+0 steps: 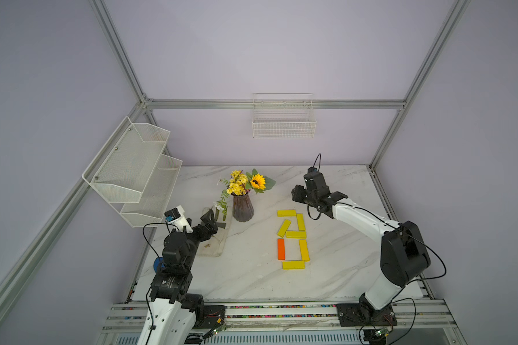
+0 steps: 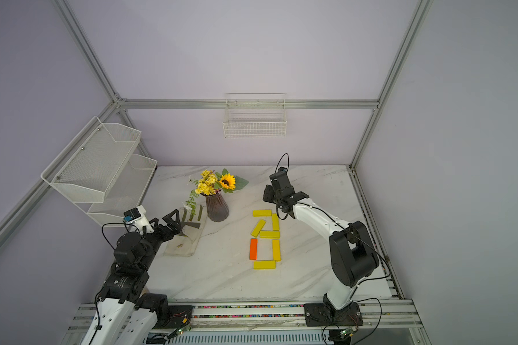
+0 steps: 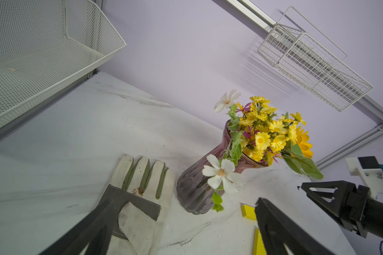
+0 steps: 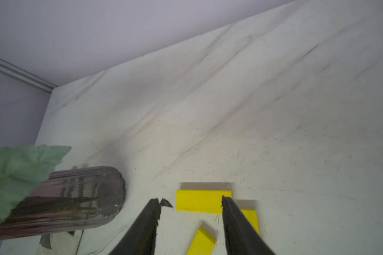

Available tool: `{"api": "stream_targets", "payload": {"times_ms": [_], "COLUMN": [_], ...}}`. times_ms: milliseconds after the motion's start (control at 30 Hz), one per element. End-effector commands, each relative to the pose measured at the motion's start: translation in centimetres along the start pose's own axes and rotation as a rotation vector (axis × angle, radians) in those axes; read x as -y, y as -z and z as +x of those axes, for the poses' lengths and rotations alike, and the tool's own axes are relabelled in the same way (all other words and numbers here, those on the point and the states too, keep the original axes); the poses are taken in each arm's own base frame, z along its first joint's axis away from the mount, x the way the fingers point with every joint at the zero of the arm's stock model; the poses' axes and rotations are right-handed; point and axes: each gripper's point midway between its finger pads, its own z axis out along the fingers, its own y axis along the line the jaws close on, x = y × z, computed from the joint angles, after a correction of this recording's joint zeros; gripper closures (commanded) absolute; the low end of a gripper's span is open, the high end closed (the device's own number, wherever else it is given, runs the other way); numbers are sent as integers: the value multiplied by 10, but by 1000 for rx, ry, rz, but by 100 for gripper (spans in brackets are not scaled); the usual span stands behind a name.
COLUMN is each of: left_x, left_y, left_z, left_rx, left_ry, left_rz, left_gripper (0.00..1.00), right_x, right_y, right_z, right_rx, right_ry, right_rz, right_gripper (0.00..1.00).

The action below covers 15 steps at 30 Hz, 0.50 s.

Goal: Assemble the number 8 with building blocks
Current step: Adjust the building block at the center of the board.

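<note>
The building blocks lie flat on the marble table in both top views. An orange bar and yellow bars form a lower square. Above it sit a top bar and a right upright bar. One yellow bar lies askew inside the upper loop, so the number 8 has a crooked upper left side. My right gripper hovers just behind the top bar, jaws apart and empty. My left gripper is open over a glove.
A ribbed purple vase with yellow flowers stands left of the blocks. A white work glove lies under the left gripper. A mesh shelf hangs on the left wall, and a wire basket on the back wall.
</note>
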Motion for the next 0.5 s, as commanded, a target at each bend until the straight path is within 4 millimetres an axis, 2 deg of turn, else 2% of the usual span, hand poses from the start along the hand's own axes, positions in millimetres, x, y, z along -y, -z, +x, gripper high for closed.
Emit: {"api": "stream_targets", "payload": {"times_ms": [0,200,467], "left_x": [3,4,2], "left_y": [2,2,1], "left_z": [-5,-6,-1], "left_rx": [24,27,16], "left_ry": [8,4,4], "left_rz": [19,21,20], "left_gripper": [0,0,0], "right_x": [5,6,12], "right_y": [-11,-28,-30], "right_z": [61,106,126], "right_rx": [-242,-373,-403], "right_ry": [14,43,25], "right_rz": [81,135,137], "right_gripper": [47,44,51]}}
